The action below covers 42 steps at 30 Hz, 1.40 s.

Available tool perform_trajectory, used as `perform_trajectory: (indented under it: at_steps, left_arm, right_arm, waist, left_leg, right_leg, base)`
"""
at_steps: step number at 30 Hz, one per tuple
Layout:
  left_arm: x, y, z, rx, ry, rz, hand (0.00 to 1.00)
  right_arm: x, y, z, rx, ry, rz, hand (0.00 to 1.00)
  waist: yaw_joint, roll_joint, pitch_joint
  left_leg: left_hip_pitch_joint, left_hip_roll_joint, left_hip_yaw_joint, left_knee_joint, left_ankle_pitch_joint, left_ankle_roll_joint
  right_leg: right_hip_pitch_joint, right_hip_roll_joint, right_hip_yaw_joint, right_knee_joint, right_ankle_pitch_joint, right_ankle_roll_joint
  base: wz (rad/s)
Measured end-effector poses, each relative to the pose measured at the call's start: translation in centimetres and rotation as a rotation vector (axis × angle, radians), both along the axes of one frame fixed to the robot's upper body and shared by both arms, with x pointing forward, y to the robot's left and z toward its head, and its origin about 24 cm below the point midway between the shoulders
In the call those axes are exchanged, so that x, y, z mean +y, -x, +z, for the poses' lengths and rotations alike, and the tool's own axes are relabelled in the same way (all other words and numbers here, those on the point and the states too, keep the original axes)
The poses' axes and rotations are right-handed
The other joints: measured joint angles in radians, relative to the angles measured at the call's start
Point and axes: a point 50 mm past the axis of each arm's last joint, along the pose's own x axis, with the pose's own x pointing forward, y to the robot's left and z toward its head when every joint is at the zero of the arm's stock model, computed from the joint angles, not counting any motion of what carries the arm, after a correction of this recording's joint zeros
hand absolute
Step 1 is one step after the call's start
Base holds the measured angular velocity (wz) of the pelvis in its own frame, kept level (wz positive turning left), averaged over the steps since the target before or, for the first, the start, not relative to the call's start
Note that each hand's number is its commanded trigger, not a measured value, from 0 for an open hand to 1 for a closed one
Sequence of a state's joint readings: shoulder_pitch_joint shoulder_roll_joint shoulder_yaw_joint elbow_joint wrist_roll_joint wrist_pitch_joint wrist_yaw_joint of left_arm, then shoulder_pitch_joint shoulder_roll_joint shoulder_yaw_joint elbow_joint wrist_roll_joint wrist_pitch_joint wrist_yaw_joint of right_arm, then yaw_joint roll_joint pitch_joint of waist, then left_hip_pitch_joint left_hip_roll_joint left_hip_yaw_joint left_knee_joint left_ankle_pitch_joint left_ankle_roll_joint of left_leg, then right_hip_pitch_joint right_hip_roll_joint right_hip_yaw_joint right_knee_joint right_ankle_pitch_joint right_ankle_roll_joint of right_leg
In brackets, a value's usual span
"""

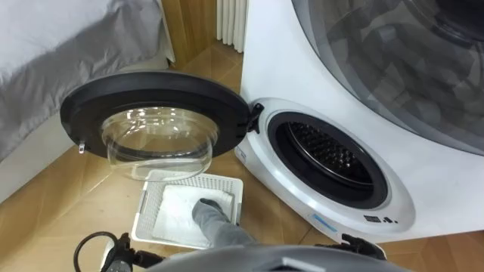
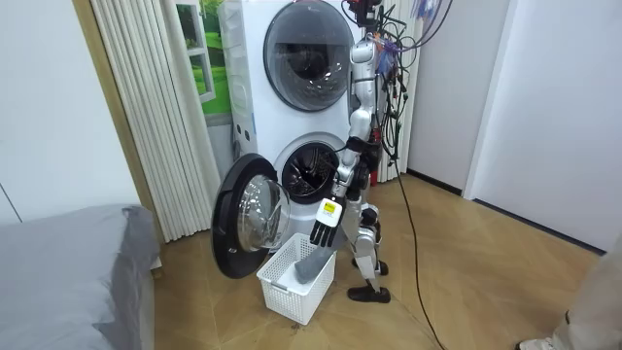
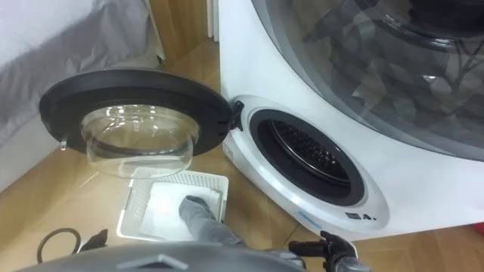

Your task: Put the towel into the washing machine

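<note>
One towel [image 1: 210, 217], grey and soft, logged as the item in work: it reached in a loose rope up to the robot's left hand [image 2: 325, 226], whose fingers pointed down and, as far as I could read from the room view, were open at its upper end. Lower end: inside the white basket [image 1: 142, 217] on the floor, beside the open door [image 1: 91, 106] of the washing machine [image 1: 261, 162]. One drum opening [image 1: 325, 151], unobstructed, to the robot's right of the basket. One right hand [image 1: 355, 245], at the lower right edge of the eye view near the machine's front; it was released. Pale layer on the basket floor: liner or more cloth, I could not say which. Handling, in my judgement: light, limp, no stiffness; it would drape and trail, and might snag on the basket rim or the door seal. Best hold: bunched near the middle, so that less hangs loose on the way to the drum.
</note>
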<state>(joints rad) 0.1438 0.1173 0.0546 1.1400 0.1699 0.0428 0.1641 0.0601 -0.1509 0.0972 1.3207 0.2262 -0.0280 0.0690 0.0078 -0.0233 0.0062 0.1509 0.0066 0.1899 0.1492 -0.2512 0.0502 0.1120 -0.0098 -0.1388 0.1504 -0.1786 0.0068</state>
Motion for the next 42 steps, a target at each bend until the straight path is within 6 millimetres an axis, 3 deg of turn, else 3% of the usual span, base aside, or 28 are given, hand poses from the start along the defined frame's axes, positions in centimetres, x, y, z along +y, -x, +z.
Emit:
perform_trajectory:
  at_steps: [17, 23, 25, 29, 31, 32, 37, 39, 42]
  left_arm:
    - [0.0, 0.0, 0.0, 0.004, -0.009, -0.025, 0.00]
    - [-0.3, -1.8, 0.2, -0.047, -0.014, -0.091, 0.00]
    - [-0.4, -3.3, 0.5, -0.076, -0.029, -0.147, 0.00]
    - [-1.6, -6.2, 0.9, -0.148, -0.029, -0.246, 0.00]
    - [-2.5, -8.6, 1.3, -0.203, -0.020, -0.309, 0.00]
    - [-2.7, -8.9, 1.3, -0.204, -0.021, -0.329, 0.00]
    - [-4.0, -13.7, 3.0, -0.306, -0.052, -0.472, 0.00]
    - [-4.6, -15.4, 3.7, -0.346, -0.061, -0.516, 0.00]
    - [-5.9, -17.4, 4.7, -0.404, -0.071, -0.594, 0.00]
  right_arm:
    - [0.0, -0.4, 0.1, -0.012, -0.001, 0.005, 0.00]
    - [-0.1, -1.4, 0.2, -0.032, 0.000, 0.019, 0.00]
    - [0.0, -2.5, 0.3, -0.046, 0.007, 0.068, 0.00]
    - [0.5, -5.0, 0.7, -0.085, 0.018, 0.165, 0.00]
    - [1.2, -7.1, 1.0, -0.121, 0.016, 0.219, 0.00]
    - [1.4, -7.2, 1.0, -0.122, 0.015, 0.230, 0.00]
    - [2.7, -10.7, 1.9, -0.197, 0.029, 0.331, 0.00]
    - [3.0, -11.9, 2.3, -0.231, 0.036, 0.355, 0.00]
    - [3.7, -13.5, 3.0, -0.292, 0.043, 0.383, 0.00]
  waist:
    - [-0.005, 0.005, -0.0015]
    - [-0.013, 0.008, -0.0020]
    - [-0.014, 0.006, -0.0020]
    - [-0.014, 0.016, 0.0119]
    - [-0.011, 0.015, 0.0250]
    - [-0.011, 0.014, 0.0263]
    - [-0.029, -0.008, 0.0442]
    - [-0.034, -0.011, 0.0473]
    - [-0.036, -0.011, 0.0602]
  left_leg:
    - [-0.010, 0.001, -0.002, 0.002, 0.000, 0.000]
    - [-0.081, 0.000, -0.013, 0.035, 0.000, 0.000]
    - [-0.137, 0.001, -0.015, 0.066, 0.000, 0.001]
    - [-0.215, 0.004, -0.014, 0.110, 0.001, 0.001]
    - [-0.277, 0.004, -0.013, 0.143, 0.001, 0.001]
    - [-0.296, 0.004, -0.013, 0.151, 0.001, 0.001]
    - [-0.471, 0.008, -0.027, 0.266, 0.000, 0.002]
    - [-0.542, 0.014, -0.029, 0.313, -0.007, 0.012]
    - [-0.636, 0.020, -0.026, 0.389, -0.019, 0.018]
  right_leg:
    - [-0.013, -0.001, -0.002, 0.002, 0.000, 0.000]
    - [-0.068, -0.006, -0.016, 0.014, 0.002, -0.002]
    - [-0.119, -0.009, -0.016, 0.033, 0.002, -0.002]
    - [-0.206, -0.016, -0.011, 0.087, 0.002, -0.003]
    - [-0.283, -0.025, -0.015, 0.146, -0.004, -0.010]
    - [-0.306, -0.027, -0.015, 0.161, -0.006, -0.012]
    - [-0.470, -0.035, -0.001, 0.264, -0.011, -0.020]
    - [-0.536, -0.036, -0.001, 0.302, -0.016, -0.028]
    - [-0.638, -0.042, 0.006, 0.385, -0.021, -0.037]
  base:
    - [0.00]
    - [0.05]
    - [0.00]
    - [-0.08]
    - [-0.12]
    - [-0.07]
    - [0.05]
    - [0.09]
    - [-0.02]
